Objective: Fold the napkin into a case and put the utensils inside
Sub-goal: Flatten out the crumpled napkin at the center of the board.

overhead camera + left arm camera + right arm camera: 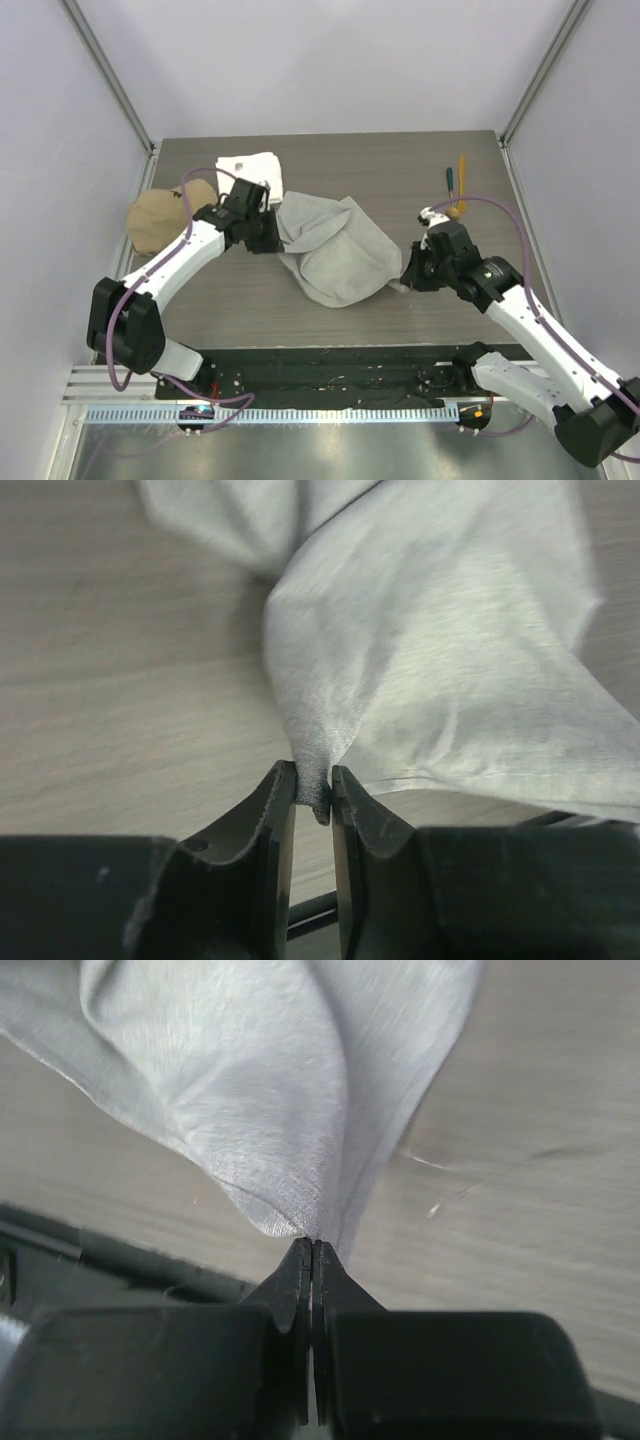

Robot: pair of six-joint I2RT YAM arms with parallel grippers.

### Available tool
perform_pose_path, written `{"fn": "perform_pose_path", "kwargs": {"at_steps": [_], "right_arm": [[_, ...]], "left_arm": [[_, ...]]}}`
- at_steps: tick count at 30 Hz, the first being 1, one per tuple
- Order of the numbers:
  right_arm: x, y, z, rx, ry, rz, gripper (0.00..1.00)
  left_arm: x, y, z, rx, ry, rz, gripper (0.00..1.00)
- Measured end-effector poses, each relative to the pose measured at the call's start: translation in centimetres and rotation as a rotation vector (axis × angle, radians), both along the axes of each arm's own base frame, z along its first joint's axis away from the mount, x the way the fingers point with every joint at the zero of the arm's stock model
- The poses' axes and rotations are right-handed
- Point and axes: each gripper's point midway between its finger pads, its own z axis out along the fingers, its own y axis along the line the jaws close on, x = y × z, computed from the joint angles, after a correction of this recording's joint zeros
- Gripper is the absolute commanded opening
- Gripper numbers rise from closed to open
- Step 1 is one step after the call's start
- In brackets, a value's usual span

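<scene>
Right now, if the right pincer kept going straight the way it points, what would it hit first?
The napkin. The right pincer is shut on its corner, and the cloth spreads directly ahead, so it would likely bunch that up first.

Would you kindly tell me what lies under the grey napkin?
Only bare table shows around the napkin; anything beneath its crumpled middle is covered. The utensils lie apart, far right.

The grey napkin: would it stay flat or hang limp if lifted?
Probably limp: the napkin bunches into folds at the right hand. It likely weighs little, being thin. It may slip from the left hand, which pinches only a corner.
</scene>
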Motion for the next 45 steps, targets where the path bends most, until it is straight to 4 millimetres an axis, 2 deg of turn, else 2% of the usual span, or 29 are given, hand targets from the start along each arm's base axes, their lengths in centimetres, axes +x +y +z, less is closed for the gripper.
{"fn": "perform_pose_path", "kwargs": {"at_steps": [1, 3, 5, 6, 7, 8, 10, 13, 16, 18, 20, 22, 23, 25, 26, 29, 32, 34, 36, 39, 42, 45], "right_arm": [[-0.6, 0.8, -0.8, 0.018, 0.051, 0.023, 0.01], [-1.6, 1.9, -2.4, 0.047, 0.132, 0.048, 0.01], [-2.5, 2.5, -3.7, 0.073, 0.183, 0.055, 0.01], [-3.2, 2.5, -4.5, 0.083, 0.215, 0.057, 0.01], [-3.8, 2.6, -5.3, 0.091, 0.244, 0.053, 0.01], [-4.2, 2.6, -5.9, 0.097, 0.266, 0.052, 0.01], [-4.8, 2.6, -6.7, 0.102, 0.298, 0.041, 0.01], [-4.3, 2.4, -6.2, 0.102, 0.267, 0.023, 0.01], [-2.6, 1.8, -3.8, 0.085, 0.171, -0.017, 0.01], [-0.3, 1.4, -0.3, 0.072, 0.057, -0.059, 0.01], [1.6, 0.8, 3.1, 0.051, -0.047, -0.093, 0.01], [3.7, 0.0, 7.7, 0.022, -0.178, -0.133, 0.01], [4.3, -0.4, 9.4, 0.015, -0.222, -0.146, 0.01], [5.3, -1.4, 13.7, -0.008, -0.335, -0.176, 0.01], [5.5, -1.9, 15.4, -0.013, -0.380, -0.183, 0.01], [4.9, -3.1, 21.0, -0.005, -0.526, -0.180, 0.01], [2.3, -4.5, 26.5, 0.044, -0.691, -0.148, 0.01], [-0.1, -5.4, 29.5, 0.077, -0.792, -0.116, 0.01], [-3.0, -6.3, 32.3, 0.126, -0.896, -0.077, 0.01], [-6.7, -6.8, 35.5, 0.210, -1.025, -0.009, 0.01], [-8.5, -7.1, 36.9, 0.254, -1.095, 0.023, 0.01], [-8.2, -7.4, 36.6, 0.250, -1.106, -0.006, 0.01]], "left_arm": [[-1.0, 0.8, -1.8, 0.036, 0.036, 0.013, 0.26], [-2.2, 2.1, -3.8, 0.087, 0.080, 0.032, 0.27], [-3.1, 3.2, -5.0, 0.126, 0.100, 0.059, 0.25], [-3.3, 3.5, -5.2, 0.132, 0.100, 0.071, 0.21], [-3.6, 3.7, -5.2, 0.134, 0.096, 0.080, 0.06], [-3.8, 4.0, -5.3, 0.136, 0.092, 0.089, 0.00], [-3.9, 4.2, -5.3, 0.138, 0.090, 0.103, 0.00], [-3.7, 3.9, -5.1, 0.119, 0.084, 0.108, 0.00], [-3.3, 3.2, -3.9, 0.078, 0.063, 0.103, 0.00], [-2.5, 2.5, -1.8, 0.034, 0.017, 0.108, 0.00], [-1.1, 1.7, 1.9, -0.023, -0.064, 0.112, 0.00], [0.6, 1.0, 7.3, -0.100, -0.186, 0.124, 0.00], [1.1, 0.8, 9.7, -0.132, -0.242, 0.130, 0.00], [1.7, 0.8, 16.5, -0.221, -0.396, 0.142, 0.01], [1.3, 1.1, 20.8, -0.280, -0.496, 0.153, 0.00], [-1.2, 2.5, 28.6, -0.399, -0.700, 0.175, 0.01], [-6.8, 5.2, 36.1, -0.544, -0.930, 0.189, 0.01], [-9.8, 6.6, 38.9, -0.611, -1.031, 0.187, 0.01], [-13.9, 8.1, 42.2, -0.698, -1.151, 0.165, 0.01], [-17.4, 8.6, 44.6, -0.768, -1.239, 0.098, 0.01], [-17.8, 8.2, 45.0, -0.782, -1.251, 0.065, 0.01], [-16.5, 7.6, 44.3, -0.770, -1.226, 0.069, 0.01]]}}
